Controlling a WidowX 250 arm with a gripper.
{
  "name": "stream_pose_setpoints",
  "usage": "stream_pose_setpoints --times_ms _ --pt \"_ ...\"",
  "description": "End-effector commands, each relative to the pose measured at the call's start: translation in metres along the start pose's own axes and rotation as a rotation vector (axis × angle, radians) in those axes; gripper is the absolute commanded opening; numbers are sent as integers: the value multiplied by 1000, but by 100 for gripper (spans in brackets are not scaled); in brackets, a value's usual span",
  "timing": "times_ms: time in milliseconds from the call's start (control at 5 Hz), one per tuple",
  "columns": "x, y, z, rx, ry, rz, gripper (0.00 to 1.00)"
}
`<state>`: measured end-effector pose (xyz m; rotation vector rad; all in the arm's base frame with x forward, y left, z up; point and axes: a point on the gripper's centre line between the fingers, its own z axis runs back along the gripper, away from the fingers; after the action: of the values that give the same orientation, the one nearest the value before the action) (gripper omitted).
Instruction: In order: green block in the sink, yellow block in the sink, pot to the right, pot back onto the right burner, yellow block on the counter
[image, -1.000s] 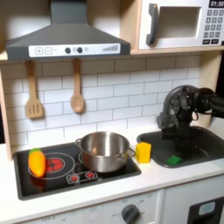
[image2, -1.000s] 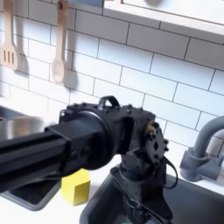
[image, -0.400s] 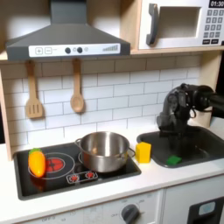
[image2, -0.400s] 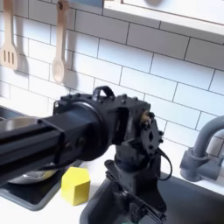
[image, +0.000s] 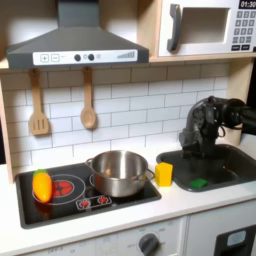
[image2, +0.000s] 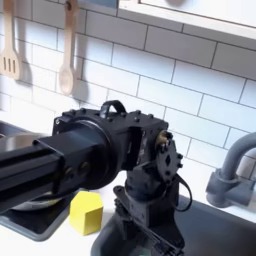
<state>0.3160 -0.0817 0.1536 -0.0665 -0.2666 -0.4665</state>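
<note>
On the cream bench (image: 200, 200), green block (image: 199, 183) already lies in the sink (image: 230, 165) below my pincer (image: 196, 158), grip unreadable, so I'd lift clear, then approach the yellow block (image: 164, 174) beside it squarely.

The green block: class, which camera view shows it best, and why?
The first exterior view: the green block lies in plain sight in the sink, below the hand. In the second exterior view the arm fills the foreground, and I can't pick the block out.

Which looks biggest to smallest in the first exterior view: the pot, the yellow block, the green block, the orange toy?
1. pot
2. orange toy
3. yellow block, only slightly smaller than the toy
4. green block, lying in the sink
</note>
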Motion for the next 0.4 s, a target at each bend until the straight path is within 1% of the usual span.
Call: stream_pose_setpoints --times_ms 0,200 --pt "-1 3 1 -6 29 -19 100" --pt "6 7 15 7 64 -94 100"
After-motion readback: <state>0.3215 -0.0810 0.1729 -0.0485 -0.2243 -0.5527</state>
